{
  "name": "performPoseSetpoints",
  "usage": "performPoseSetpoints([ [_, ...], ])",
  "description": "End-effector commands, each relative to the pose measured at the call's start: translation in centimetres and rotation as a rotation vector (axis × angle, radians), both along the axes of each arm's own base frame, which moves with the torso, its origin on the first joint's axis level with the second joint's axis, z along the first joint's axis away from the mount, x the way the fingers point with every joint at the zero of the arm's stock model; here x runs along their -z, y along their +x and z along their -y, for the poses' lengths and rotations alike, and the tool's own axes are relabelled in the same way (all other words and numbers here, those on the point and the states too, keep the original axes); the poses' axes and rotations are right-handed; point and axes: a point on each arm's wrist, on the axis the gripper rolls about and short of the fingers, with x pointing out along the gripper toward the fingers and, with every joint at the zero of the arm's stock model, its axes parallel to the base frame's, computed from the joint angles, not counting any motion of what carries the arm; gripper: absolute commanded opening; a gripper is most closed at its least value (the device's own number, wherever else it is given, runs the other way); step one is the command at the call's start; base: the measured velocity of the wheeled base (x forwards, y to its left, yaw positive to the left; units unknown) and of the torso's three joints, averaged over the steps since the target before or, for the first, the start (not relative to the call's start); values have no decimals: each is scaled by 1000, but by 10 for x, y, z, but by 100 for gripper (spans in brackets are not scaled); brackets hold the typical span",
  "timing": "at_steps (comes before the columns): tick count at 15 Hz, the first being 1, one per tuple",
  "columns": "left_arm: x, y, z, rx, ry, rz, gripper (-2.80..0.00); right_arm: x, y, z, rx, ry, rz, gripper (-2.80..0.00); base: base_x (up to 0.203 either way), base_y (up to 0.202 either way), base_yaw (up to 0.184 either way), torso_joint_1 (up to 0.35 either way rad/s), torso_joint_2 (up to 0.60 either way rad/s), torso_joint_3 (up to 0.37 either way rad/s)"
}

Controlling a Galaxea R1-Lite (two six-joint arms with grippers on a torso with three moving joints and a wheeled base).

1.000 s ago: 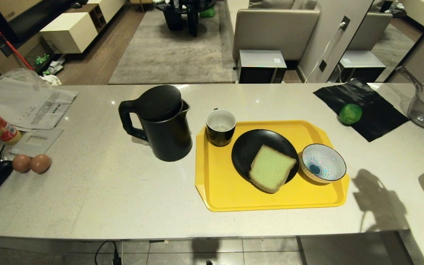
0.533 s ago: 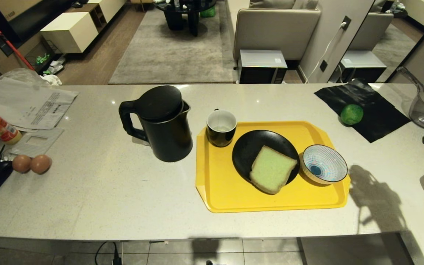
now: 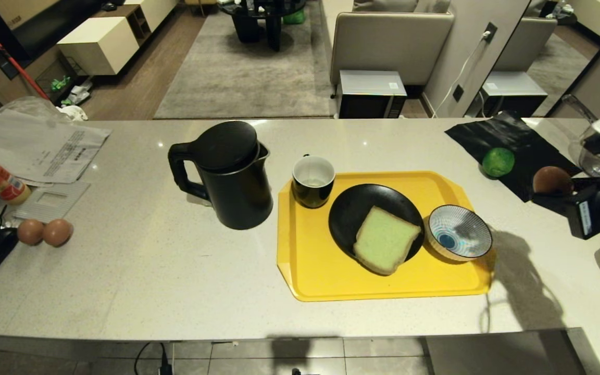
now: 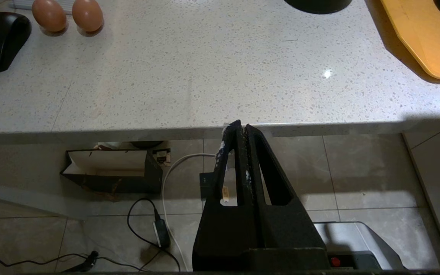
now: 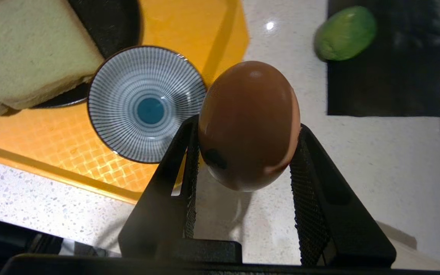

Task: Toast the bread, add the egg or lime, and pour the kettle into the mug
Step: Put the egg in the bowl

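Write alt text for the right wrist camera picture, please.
Two black fingers of the right gripper clamp a brown egg with a dark spot, above a pale counter. Behind it sit a striped bowl and bread on a yellow tray, and a lime.

Left of the kettle (image 3: 227,174): open countertop (image 3: 138,271). Right of the kettle: mug (image 3: 312,180), yellow tray (image 3: 321,271), black plate (image 3: 352,208), and striped bowl (image 3: 459,238) obstruct passage.
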Motion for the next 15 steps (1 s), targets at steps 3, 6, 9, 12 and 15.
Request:
performPoseSetpoints([
  [3, 0, 0, 0, -1, 0, 1, -280, 37, 32, -23, -58, -42, -148, -280, 0, 0, 0, 0, 0, 0],
  [6, 0, 0, 0, -1, 0, 1, -280, 49, 40, -32, -72, -78, -191, -280, 0, 0, 0, 0, 0, 0],
  [9, 0, 0, 0, 0, 0, 1, -280, 59, 47, -37, -88, -87, -225, -280, 0, 0, 0, 0, 0, 0],
  [12, 0, 0, 0, 0, 0, 1, -280, 66, 51, -41, -93, -99, -248, -280, 0, 0, 0, 0, 0, 0],
  [15, 0, 0, 0, 0, 0, 1, -280, 71, 58, -44, -102, -115, -256, -280, 0, 0, 0, 0, 0, 0],
])
